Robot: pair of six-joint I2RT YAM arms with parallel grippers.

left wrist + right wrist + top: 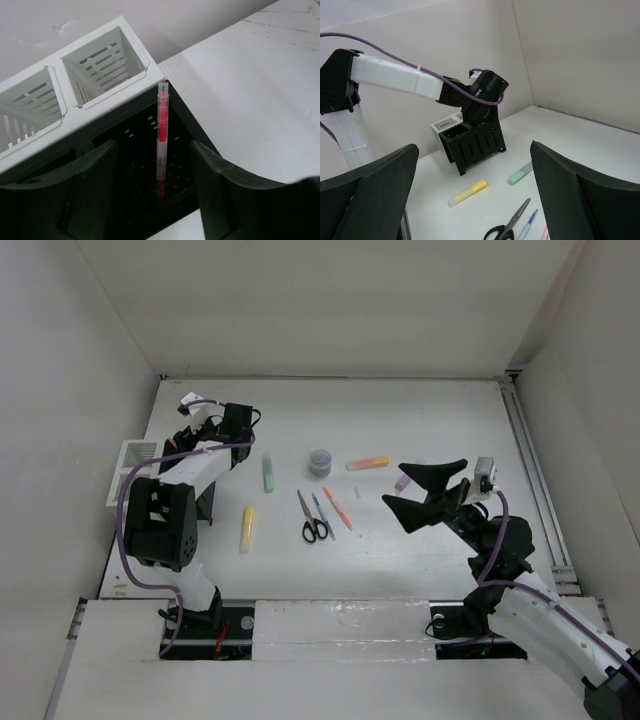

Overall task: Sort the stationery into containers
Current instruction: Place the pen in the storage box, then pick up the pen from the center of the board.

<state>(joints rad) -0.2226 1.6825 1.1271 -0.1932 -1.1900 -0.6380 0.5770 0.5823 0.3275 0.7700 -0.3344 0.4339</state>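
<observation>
While the left claw [152, 150] hangs directly over the black organiser [120, 135], its two dark fingers [95, 180] stand parted on either side of a red pen [161, 145] without touching it, so the claw grips nothing. That pen stands on end inside the black organiser, its red tip down on the perforated floor and its clear capped end up near the corner that meets the white organiser [56, 80]. The white organiser sits touching the black one along the left side of the counter [440, 410], and neither of its two slatted compartments shows anything inside in the left wrist view. On the other side, the right claw [393, 485] hovers above the counter with its fingers spread wide and nothing between them, just beside a purple highlighter [404, 480]. More stationery lies loose across the middle of the counter. A green highlighter [268, 474] and a yellow highlighter [246, 529] lie nearest the organisers, well apart from each other. Black-handled scissors [311, 519] lie next, with a blue pen [321, 510] just beside them and an orange pen [338, 508] beyond that. Farther back sit a small round greyish-purple piece [320, 462] and, to its right, an orange highlighter [367, 463].
</observation>
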